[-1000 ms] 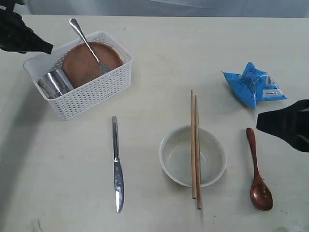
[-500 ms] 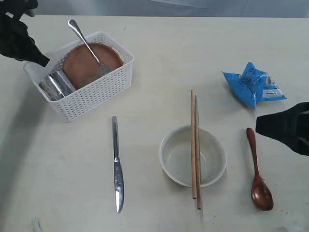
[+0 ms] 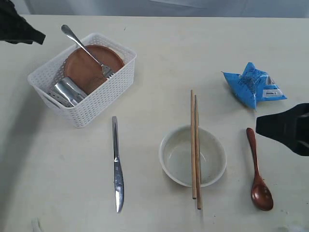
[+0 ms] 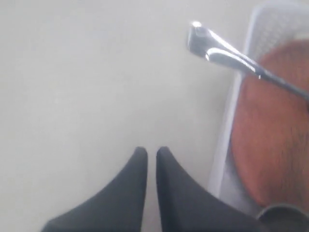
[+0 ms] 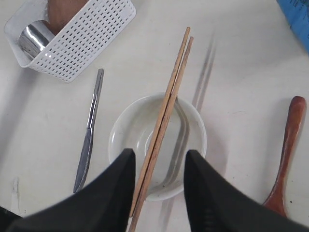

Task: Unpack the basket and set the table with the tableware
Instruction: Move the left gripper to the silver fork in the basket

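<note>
I see knife (image 3: 117,164), bowl (image 3: 176,157), chopsticks (image 3: 195,145), spoon (image 3: 257,169) out; fork (image 3: 87,48), cup (image 3: 68,92), plate (image 3: 89,72) in basket (image 3: 104,99); left claw (image 4: 151,157) nearly together, right claw (image 5: 159,154) apart.

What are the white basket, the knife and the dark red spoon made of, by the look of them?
The white perforated rectangular basket looks like matt moulded plastic: regular rows of small holes. The long silver knife looks like polished steel: it gleams and mirrors light. The reddish-brown spoon seems lacquered wood, glossy and warm-toned, though coloured plastic cannot be ruled out.
</note>
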Controlling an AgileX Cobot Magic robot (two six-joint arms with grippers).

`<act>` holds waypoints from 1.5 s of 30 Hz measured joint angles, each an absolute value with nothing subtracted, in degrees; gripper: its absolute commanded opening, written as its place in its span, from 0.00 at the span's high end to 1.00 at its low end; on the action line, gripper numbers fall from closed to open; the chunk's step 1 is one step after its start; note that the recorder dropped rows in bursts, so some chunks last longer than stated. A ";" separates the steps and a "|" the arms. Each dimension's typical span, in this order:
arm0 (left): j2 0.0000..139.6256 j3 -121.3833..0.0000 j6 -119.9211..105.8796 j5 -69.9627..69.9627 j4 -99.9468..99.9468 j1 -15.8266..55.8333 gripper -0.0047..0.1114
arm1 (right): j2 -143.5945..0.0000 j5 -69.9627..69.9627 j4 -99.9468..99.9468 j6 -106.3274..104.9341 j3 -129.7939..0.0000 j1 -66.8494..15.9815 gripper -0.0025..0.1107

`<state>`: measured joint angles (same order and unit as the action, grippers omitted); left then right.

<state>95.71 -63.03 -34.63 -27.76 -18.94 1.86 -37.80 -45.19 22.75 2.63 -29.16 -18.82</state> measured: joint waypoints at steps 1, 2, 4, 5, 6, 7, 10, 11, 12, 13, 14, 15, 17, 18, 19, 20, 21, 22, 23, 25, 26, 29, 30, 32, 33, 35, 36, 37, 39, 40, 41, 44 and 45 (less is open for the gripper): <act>95.63 -63.03 -33.69 -26.88 -20.00 1.86 0.68 | -37.80 -45.19 22.75 2.63 -29.16 -18.82 0.68; 95.63 -63.12 -33.13 -26.23 -21.41 1.86 0.63 | -37.80 -45.19 22.75 2.63 -29.16 -18.82 0.68; 95.63 -63.12 -32.59 -25.13 -24.82 1.86 0.56 | -37.80 -45.19 22.75 2.63 -29.16 -18.82 0.68; 95.74 -63.12 -32.44 -24.39 -26.70 1.86 0.56 | -37.80 -45.19 22.79 2.63 -29.16 -18.82 0.68; 95.86 -63.12 -32.30 -23.88 -28.26 1.86 0.56 | -37.80 -45.19 22.79 2.63 -29.16 -18.82 0.68; 96.09 -63.12 -32.30 -23.34 -30.23 1.86 0.56 | -37.80 -45.19 22.79 2.63 -29.16 -18.82 0.68; 97.19 -63.25 -32.48 -22.40 -35.73 1.86 0.56 | -37.80 -45.19 22.79 2.63 -29.16 -18.82 0.68; 97.90 -63.69 -32.75 -22.56 -37.21 1.86 0.56 | -37.80 -45.19 22.79 2.63 -29.16 -18.82 0.68; 98.52 -64.23 -32.73 -22.79 -38.55 1.86 0.56 | -37.80 -45.19 22.79 2.63 -29.16 -18.82 0.68; 99.63 -64.91 -32.91 -23.72 -39.69 1.86 0.56 | -37.80 -45.19 22.79 2.63 -29.16 -18.82 0.68; 100.42 -65.65 -32.91 -24.35 -40.93 1.86 0.56 | -37.80 -45.19 22.79 2.63 -29.16 -18.82 0.68; 101.39 -66.27 -32.91 -24.95 -41.89 1.86 0.56 | -37.80 -45.19 22.88 2.63 -29.16 -18.82 0.68; 103.10 -67.75 -33.13 -25.82 -43.97 1.86 0.56 | -37.80 -45.19 22.92 2.63 -29.16 -18.82 0.68; 103.66 -68.29 -33.36 -26.08 -44.67 1.86 0.56 | -37.80 -45.19 22.92 2.63 -29.16 -18.82 0.68; 104.37 -69.03 -33.88 -26.19 -45.87 1.86 0.56 | -37.80 -45.19 22.92 2.63 -29.16 -18.82 0.68; 104.81 -69.47 -34.48 -26.19 -46.61 1.86 0.56 | -37.80 -45.19 22.92 2.63 -29.16 -18.82 0.68; 105.16 -69.83 -35.09 -26.19 -47.62 1.86 0.56 | -37.80 -45.19 22.92 2.63 -29.16 -18.82 0.68; 105.63 -70.33 -36.03 -26.19 -48.67 1.86 0.56 | -37.80 -45.19 22.92 2.63 -29.16 -18.82 0.68; 105.77 -70.58 -36.71 -26.19 -49.67 1.86 0.56 | -37.80 -45.19 22.92 2.63 -29.16 -18.82 0.68; 106.49 -70.95 -38.55 -26.31 -51.72 1.86 0.56 | -37.80 -45.19 22.92 2.63 -29.16 -18.82 0.68; 106.79 -71.08 -39.38 -26.31 -52.54 1.86 0.56 | -37.80 -45.19 22.92 2.63 -29.16 -18.82 0.68; 108.28 -71.17 -42.03 -26.72 -55.64 1.86 0.56 | -37.80 -44.97 22.92 2.63 -29.16 -18.82 0.68; 108.90 -71.17 -42.74 -26.85 -56.76 1.86 0.56 | -37.80 -44.96 22.92 2.63 -29.16 -18.82 0.68; 109.80 -71.17 -44.66 -26.94 -59.07 1.86 0.56 | -37.80 -44.96 22.92 2.63 -29.16 -18.82 0.68; 110.25 -71.17 -45.72 -26.94 -60.26 1.86 0.56 | -37.80 -44.96 22.92 2.63 -29.16 -18.82 0.68; 110.45 -71.17 -48.07 -26.94 -62.77 1.86 0.56 | -37.80 -44.84 22.92 2.63 -29.16 -18.82 0.68; 110.45 -71.17 -49.70 -26.94 -64.45 1.86 0.56 | -37.80 -44.84 22.92 2.63 -29.16 -18.82 0.68; 110.45 -71.17 -51.36 -26.94 -66.14 1.86 0.56 | -37.80 -44.75 22.92 2.63 -29.16 -18.82 0.68; 110.45 -71.17 -53.94 -26.94 -68.74 1.86 0.56 | -37.80 -44.75 22.92 2.63 -29.16 -18.82 0.68; 110.45 -71.17 -55.03 -26.94 -69.87 1.86 0.56 | -37.80 -44.75 22.92 2.63 -29.16 -18.82 0.68; 110.45 -71.17 -55.71 -26.94 -70.46 1.86 0.56 | -37.80 -44.75 22.92 2.63 -29.16 -18.82 0.68; 110.98 -71.17 -56.53 -27.63 -71.45 1.86 0.56 | -37.80 -44.62 22.92 2.63 -29.16 -18.82 0.68; 111.30 -71.17 -56.68 -27.99 -71.45 1.86 0.56 | -37.80 -44.62 22.92 2.63 -29.16 -18.82 0.68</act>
<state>111.30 -71.17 -56.68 -27.99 -71.45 1.86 -37.80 -44.62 22.92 2.63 -29.16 -18.82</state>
